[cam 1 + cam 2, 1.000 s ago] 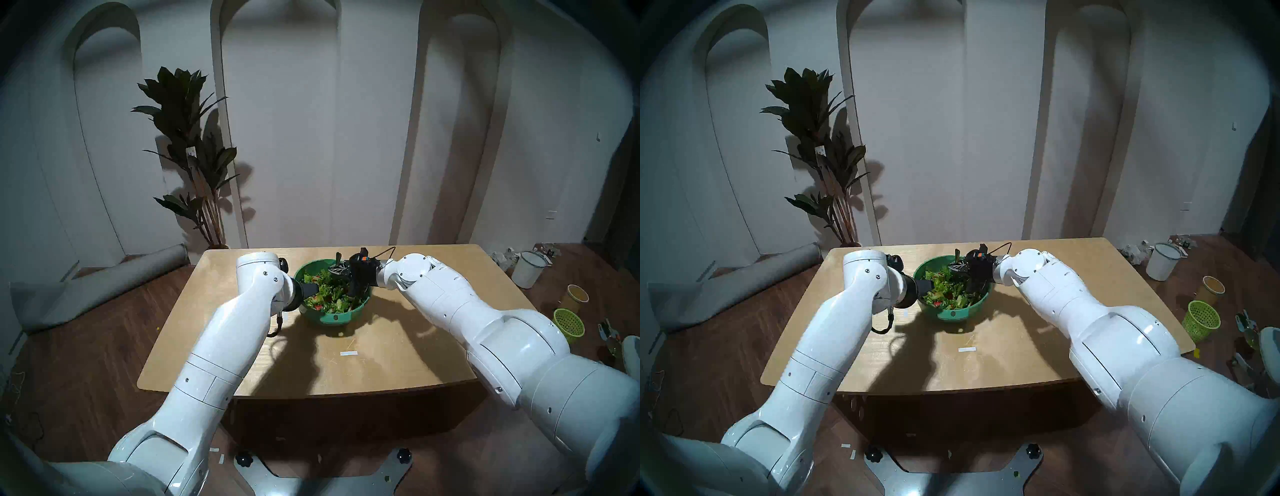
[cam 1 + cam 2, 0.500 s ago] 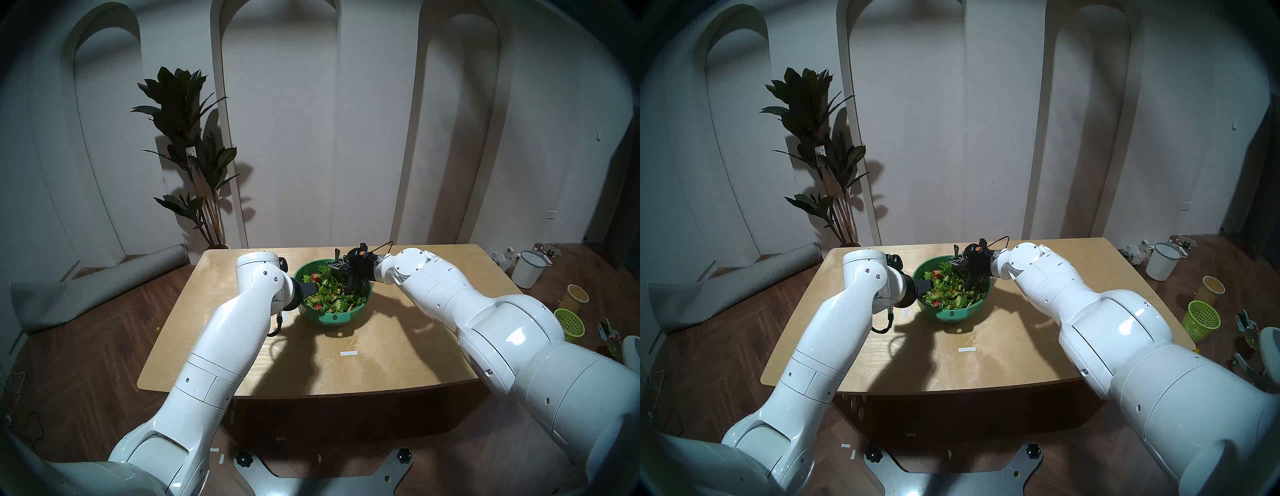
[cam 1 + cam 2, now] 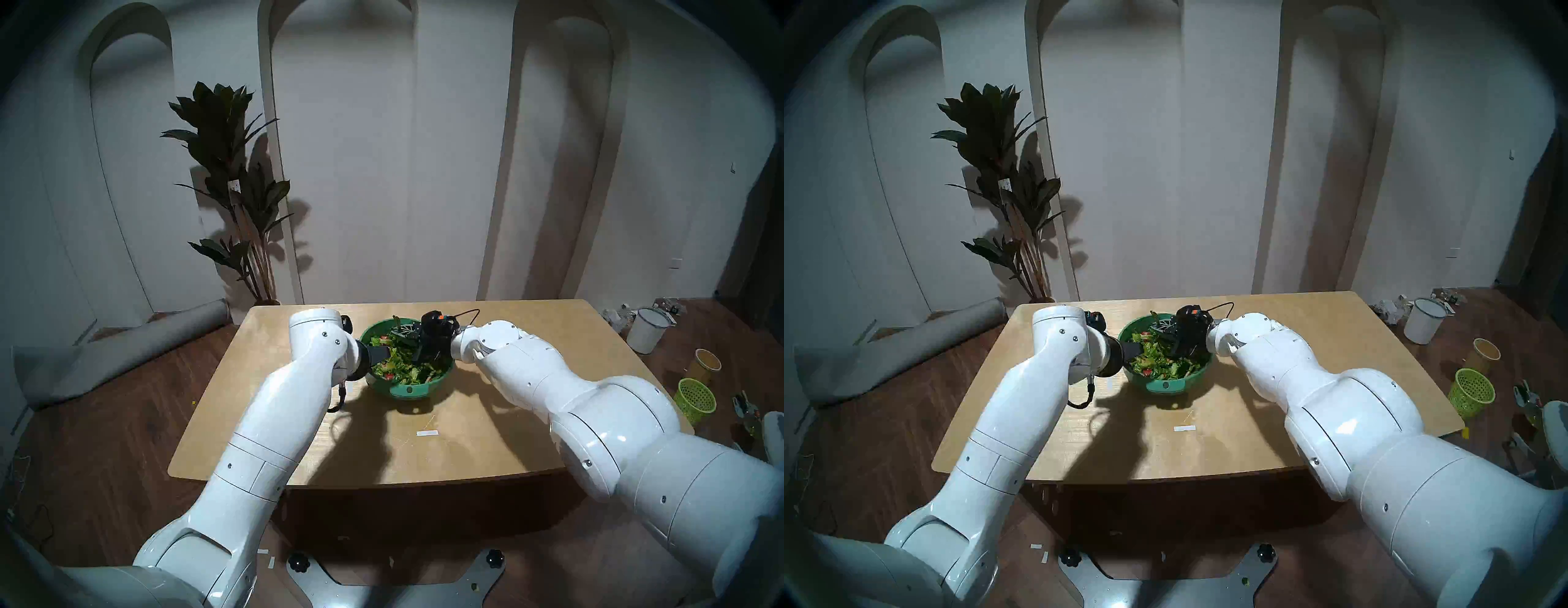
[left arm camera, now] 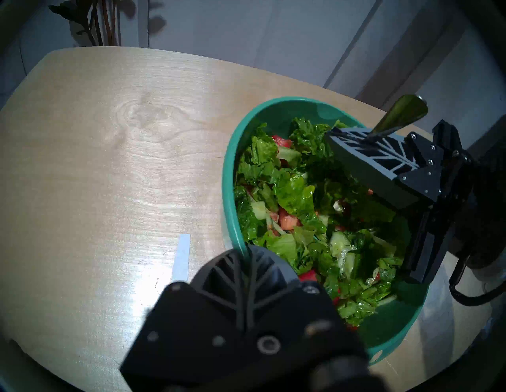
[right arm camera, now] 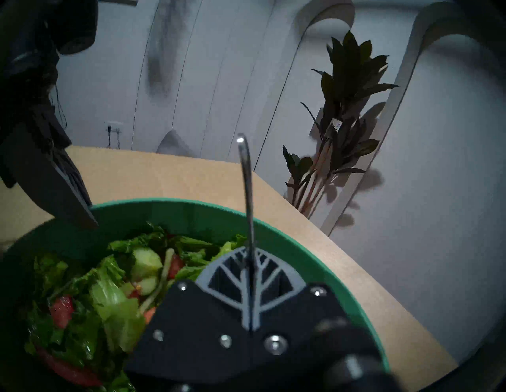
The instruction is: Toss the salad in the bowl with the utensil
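On the near half of the pale wooden table, a small white strip of tape lies below centre frame in the head view. Just beyond it, at the middle of the frame, stands the round, deep teal-green plastic bowl, its holed tab facing the camera.

The heap of chopped green lettuce salad fills the bowl, glistening, with red pieces and pale cucumber chunks scattered through it.

The left gripper, black with ribbed fingers, is pinched tight on the bowl's near-left rim, one finger inside and one outside the wall.

Over the far right of the bowl, the right gripper is clamped on the slim shiny metal spoon; its thin handle runs up between the pressed fingers and stands out above them. The spoon's round end is hidden from every view.

Compared with a second ago, the right wrist sits further towards frame left, and the handle tip has swung left across the bowl's far rim. The salad has been rearranged, a red piece now showing upper left. Bowl and left arm have not moved.

Behind the table's far left corner stands a dark-leaved potted plant.
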### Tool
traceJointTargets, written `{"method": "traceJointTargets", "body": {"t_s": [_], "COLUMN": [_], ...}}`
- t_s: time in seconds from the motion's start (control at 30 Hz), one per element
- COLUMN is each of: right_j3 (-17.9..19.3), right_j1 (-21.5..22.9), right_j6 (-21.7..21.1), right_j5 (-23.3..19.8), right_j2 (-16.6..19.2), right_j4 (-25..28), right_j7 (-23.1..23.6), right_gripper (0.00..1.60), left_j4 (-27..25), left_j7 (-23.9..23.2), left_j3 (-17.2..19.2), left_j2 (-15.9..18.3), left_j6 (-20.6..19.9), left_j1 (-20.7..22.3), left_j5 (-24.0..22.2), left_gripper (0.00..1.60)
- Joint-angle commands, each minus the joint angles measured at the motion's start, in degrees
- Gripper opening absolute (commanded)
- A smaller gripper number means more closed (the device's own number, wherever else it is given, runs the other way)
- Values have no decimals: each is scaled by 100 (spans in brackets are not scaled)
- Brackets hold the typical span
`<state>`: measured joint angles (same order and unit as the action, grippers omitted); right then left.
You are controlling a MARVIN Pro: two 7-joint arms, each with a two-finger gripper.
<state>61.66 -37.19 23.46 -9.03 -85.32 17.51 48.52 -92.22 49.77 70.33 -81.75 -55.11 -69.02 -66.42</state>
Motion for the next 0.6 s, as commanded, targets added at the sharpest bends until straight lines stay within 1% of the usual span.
{"method": "traceJointTargets", "body": {"t_s": [0.0, 0.03, 0.07, 0.13, 0.37, 0.57], "right_j3": [513, 592, 748, 790, 1335, 1700], "right_j1": [-182, -199, -232, -241, -385, -558], "right_j6": [-536, -608, -783, -824, -1343, -1735], "right_j5": [-648, -729, -900, -938, -1468, -1845], "right_j2": [-57, -44, -11, 5, 84, 43], "right_j4": [150, 128, 150, 162, 132, 197], "right_j7": [403, 389, 471, 482, 451, 584], "right_gripper": [0, 0, 0, 0, 0, 0], "left_j4": [-140, -134, -128, -126, -110, -108], "left_j7": [378, 342, 305, 292, 211, 195], "left_j3": [6, 4, 4, 4, 6, 9], "left_j2": [-3, 3, 5, 6, 4, -4], "left_j6": [11, 11, 11, 11, 11, 11], "left_j1": [145, 143, 139, 137, 127, 123], "left_j5": [58, 68, 89, 95, 153, 194], "left_gripper": [0, 0, 0, 0, 0, 0]}}
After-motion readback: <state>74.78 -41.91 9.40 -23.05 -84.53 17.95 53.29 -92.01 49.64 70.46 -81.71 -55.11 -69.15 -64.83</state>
